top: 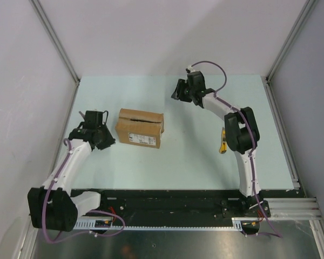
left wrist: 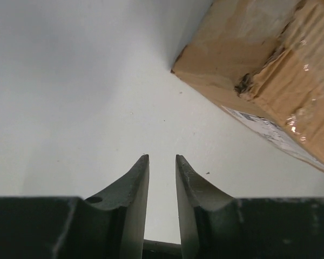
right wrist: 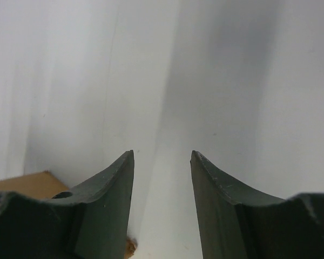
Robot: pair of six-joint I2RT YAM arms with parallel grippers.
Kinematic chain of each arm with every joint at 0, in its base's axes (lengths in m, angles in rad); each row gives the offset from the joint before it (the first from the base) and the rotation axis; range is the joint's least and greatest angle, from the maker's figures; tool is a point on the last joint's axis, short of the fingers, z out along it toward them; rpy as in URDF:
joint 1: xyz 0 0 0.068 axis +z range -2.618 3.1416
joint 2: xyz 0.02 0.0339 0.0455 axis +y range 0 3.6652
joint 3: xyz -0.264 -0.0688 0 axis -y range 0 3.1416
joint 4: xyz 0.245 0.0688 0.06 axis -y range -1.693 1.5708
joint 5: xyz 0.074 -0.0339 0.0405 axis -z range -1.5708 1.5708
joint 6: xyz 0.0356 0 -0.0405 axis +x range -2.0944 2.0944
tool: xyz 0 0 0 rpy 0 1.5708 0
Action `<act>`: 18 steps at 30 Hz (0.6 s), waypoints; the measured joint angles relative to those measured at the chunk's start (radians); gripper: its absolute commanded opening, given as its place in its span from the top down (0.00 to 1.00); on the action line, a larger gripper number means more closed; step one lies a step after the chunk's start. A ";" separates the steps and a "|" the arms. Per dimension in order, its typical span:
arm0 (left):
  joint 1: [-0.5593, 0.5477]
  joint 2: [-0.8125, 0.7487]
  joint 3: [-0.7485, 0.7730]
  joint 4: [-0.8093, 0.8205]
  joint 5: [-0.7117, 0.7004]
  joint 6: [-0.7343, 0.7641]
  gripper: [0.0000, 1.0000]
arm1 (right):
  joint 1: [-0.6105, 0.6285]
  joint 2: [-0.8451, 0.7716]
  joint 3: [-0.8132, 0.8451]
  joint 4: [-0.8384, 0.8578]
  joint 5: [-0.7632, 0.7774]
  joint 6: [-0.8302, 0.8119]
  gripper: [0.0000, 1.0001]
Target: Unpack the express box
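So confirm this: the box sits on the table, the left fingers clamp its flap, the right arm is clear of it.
Wrong: the left fingers are empty, beside the express box, not touching it. The left wrist view shows it. Rest stands.

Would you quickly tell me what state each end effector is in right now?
Left end effector: slightly open, holding nothing.
Right end effector: open wider, holding nothing.

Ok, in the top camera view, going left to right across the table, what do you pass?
left hand → box → right hand → knife
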 measured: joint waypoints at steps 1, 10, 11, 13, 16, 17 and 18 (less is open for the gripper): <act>0.000 0.017 -0.004 0.002 0.017 -0.001 0.69 | 0.004 0.011 0.012 -0.005 -0.020 -0.003 0.50; 0.001 0.143 -0.013 0.101 0.188 0.013 0.69 | 0.064 0.026 0.024 -0.065 -0.220 -0.058 0.52; 0.001 0.166 -0.011 0.117 0.201 0.013 0.70 | 0.071 0.026 0.023 -0.077 -0.231 -0.064 0.52; 0.001 0.211 -0.004 0.138 0.216 0.014 0.70 | 0.088 0.016 -0.009 -0.086 -0.249 -0.076 0.52; 0.002 0.267 0.023 0.159 0.222 0.019 0.71 | 0.109 -0.027 -0.118 -0.100 -0.265 -0.085 0.52; 0.002 0.281 0.033 0.166 0.220 0.020 0.72 | 0.117 -0.048 -0.159 -0.109 -0.267 -0.088 0.52; 0.003 0.291 0.042 0.170 0.220 0.021 0.72 | 0.125 -0.070 -0.196 -0.121 -0.266 -0.092 0.52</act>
